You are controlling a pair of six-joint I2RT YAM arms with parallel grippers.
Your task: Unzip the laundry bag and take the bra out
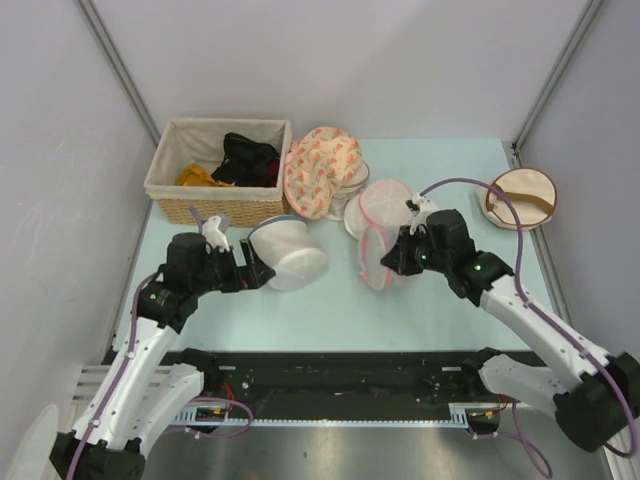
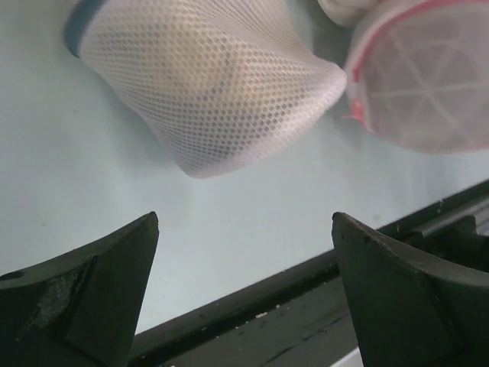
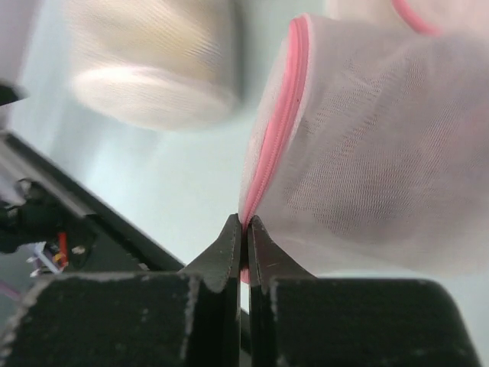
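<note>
Right gripper pinched on pink zipper band of laundry bag, bag held above table right of centre, left gripper wide open, empty, near white mesh cylinder

Pale mint table, wicker basket at its far left, peach floral round bag beside that, white mesh cylinder on its side, laundry bag with pink zipper band above mid-table, tan round bag far right.
</note>
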